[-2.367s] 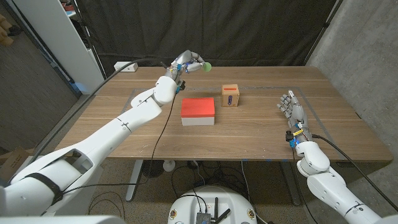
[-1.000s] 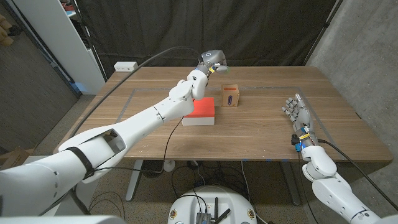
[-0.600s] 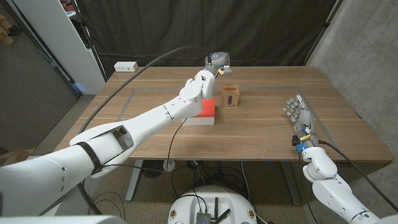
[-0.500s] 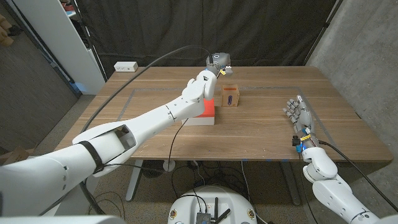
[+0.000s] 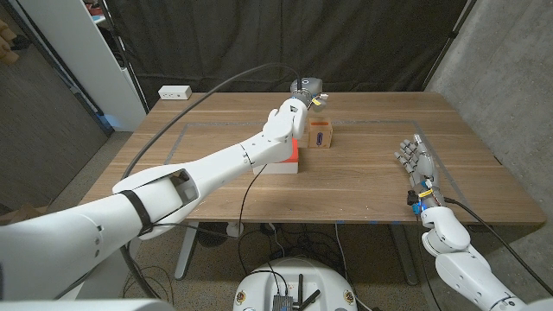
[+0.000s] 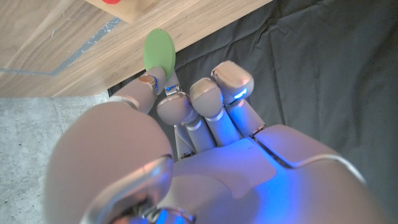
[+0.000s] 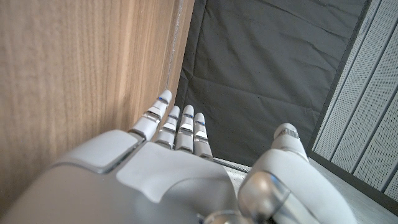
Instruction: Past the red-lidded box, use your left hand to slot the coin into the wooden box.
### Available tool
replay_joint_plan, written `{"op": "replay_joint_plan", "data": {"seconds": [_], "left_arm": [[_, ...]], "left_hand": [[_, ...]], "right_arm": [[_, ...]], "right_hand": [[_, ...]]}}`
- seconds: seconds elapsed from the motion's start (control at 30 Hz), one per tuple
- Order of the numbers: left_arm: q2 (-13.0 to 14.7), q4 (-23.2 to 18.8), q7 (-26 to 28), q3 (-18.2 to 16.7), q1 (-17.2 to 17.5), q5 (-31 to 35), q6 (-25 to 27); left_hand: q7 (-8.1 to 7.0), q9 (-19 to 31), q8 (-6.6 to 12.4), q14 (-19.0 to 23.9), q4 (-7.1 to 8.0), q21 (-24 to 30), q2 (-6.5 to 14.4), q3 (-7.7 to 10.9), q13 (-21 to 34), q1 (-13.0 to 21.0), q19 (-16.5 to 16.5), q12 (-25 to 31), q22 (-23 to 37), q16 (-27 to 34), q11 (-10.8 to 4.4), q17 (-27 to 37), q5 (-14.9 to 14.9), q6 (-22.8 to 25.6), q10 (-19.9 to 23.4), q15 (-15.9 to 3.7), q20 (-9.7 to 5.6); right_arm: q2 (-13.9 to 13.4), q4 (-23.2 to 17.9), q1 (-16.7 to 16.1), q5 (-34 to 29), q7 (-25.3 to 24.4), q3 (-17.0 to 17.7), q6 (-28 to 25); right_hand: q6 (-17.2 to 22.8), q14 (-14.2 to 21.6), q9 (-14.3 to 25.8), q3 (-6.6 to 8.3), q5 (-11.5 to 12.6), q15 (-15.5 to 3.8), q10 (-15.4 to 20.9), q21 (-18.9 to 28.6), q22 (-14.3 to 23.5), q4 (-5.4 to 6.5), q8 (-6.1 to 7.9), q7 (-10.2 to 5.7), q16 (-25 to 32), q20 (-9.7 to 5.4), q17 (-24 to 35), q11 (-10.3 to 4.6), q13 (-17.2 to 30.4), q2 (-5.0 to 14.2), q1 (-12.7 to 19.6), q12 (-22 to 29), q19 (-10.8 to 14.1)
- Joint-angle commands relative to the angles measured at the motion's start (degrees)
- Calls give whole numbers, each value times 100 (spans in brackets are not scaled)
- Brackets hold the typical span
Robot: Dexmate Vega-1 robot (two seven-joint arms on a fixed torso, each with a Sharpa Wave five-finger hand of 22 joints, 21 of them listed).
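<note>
My left hand hovers over the far side of the table, just behind and above the small wooden box, which has a dark slot on its face. In the left wrist view the fingers pinch a green coin at their tips, over the wood of the table. The red-lidded box sits left of the wooden box, mostly covered by my left forearm. My right hand stands near the table's right front with fingers straight and apart, holding nothing; the right wrist view shows its palm.
A white power strip lies at the table's back left corner. Faint tape lines mark a rectangle on the wooden table. A black curtain hangs close behind the far edge. A cable trails along my left arm.
My left arm has swung right from the back left of the table, passing over the red-lidded box to behind the wooden box, coin still pinched. The right hand barely shifted.
</note>
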Motion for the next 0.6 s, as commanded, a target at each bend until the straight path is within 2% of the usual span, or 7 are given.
{"op": "replay_joint_plan", "data": {"seconds": [0.03, 0.23, 0.6], "left_arm": [[5, 96, -239, 198, -140, -66, 40], [61, 154, -304, 206, -184, -156, -100], [227, 287, -320, 124, -241, -424, -799]], "left_hand": [[394, 74, 220, 47, -10, 0, 226, 47, 1, 262, 30, 33, 26, 27, -39, 21, 33, 507, 0, 16, -248], [392, 61, 208, 53, -11, -2, 222, 62, -23, 249, 23, 12, 26, 32, -41, 54, 43, 517, 9, 17, -250], [383, 99, 207, 28, -10, -7, 229, 74, 62, 229, 16, 45, 23, 6, -49, 49, 47, 501, -23, 16, -249]], "right_arm": [[33, -26, -65, 8, -59, 10, -29], [46, -51, -86, -23, -102, 5, -32], [41, -131, -148, -72, -183, 16, -72]], "right_hand": [[26, 34, 30, 22, -5, 0, -12, 7, 10, -29, -3, -16, 29, 25, 14, -6, 15, 35, -25, -24, 42], [27, 35, 30, 21, -5, 2, -13, 6, 10, -30, -3, -14, 29, 22, 13, 4, 15, 37, -26, -25, 40], [31, 35, 30, 19, -5, -5, -11, 7, 10, -32, -1, -20, 29, 29, 11, 4, 15, 42, -26, -24, 41]]}}
